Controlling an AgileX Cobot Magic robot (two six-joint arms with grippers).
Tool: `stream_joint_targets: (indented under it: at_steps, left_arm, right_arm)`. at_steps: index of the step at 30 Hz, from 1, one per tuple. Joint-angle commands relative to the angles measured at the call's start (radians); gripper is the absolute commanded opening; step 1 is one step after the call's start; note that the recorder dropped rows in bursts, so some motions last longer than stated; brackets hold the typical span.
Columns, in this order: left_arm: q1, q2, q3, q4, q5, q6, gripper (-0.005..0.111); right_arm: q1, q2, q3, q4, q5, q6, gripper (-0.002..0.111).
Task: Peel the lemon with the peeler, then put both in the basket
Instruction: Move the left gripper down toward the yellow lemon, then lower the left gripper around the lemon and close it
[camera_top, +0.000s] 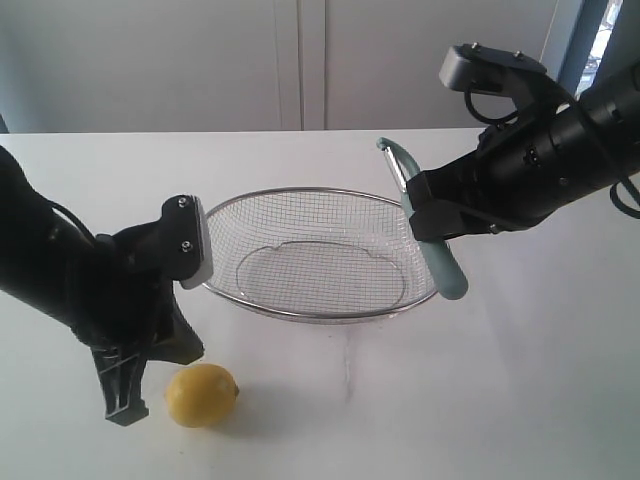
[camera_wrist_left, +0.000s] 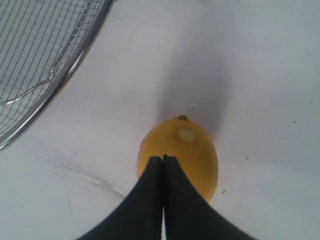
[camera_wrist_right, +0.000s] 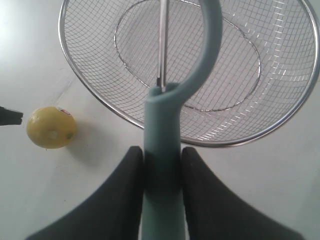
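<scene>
One lemon (camera_top: 201, 394) lies outside the wire basket (camera_top: 330, 316).

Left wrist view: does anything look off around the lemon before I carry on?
Yes. The left gripper is shut with nothing in it, beside the small round yellow lemon rather than around it. The lemon lies loose on the white table, so nothing steadies it for peeling.

My exterior camera looks down at the table (camera_top: 520, 380) from high. Left wrist camera hangs close over the lemon (camera_wrist_left: 187, 145) at seven o'clock; right wrist faces the basket (camera_wrist_right: 90, 60) from three o'clock. All share both.
</scene>
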Motion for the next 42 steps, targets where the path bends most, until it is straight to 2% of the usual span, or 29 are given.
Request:
stream_joint_targets:
  at_steps: [1,7,9,16,22,25,42]
  left_arm:
    - [-0.007,0.026,-0.003,-0.051,0.013,0.106,0.0]
    - [-0.007,0.028,-0.003,-0.045,0.04,0.119,0.0]
    - [-0.007,0.028,-0.003,-0.04,0.053,0.164,0.005]
    - [-0.007,0.028,-0.003,-0.04,0.06,0.179,0.045]
    - [-0.007,0.028,-0.003,-0.04,0.071,0.181,0.071]
    - [-0.007,0.028,-0.003,-0.044,0.073,0.181,0.078]
    - [-0.007,0.129,-0.001,-0.044,0.002,0.2,0.079]
  right_arm:
    - [-0.009,-0.001,-0.007,0.004,-0.005,-0.013,0.0]
    - [-0.009,-0.001,-0.007,0.004,-0.005,-0.013,0.0]
    - [-0.009,-0.001,-0.007,0.004,-0.005,-0.013,0.0]
    - [-0.009,-0.001,-0.007,0.004,-0.005,-0.013,0.0]
    - [-0.009,-0.001,-0.007,0.004,-0.005,-0.013,0.0]
    - [-0.009,-0.001,-0.007,0.004,-0.005,-0.013,0.0]
    - [-0.009,-0.001,-0.007,0.004,-0.005,-0.013,0.0]
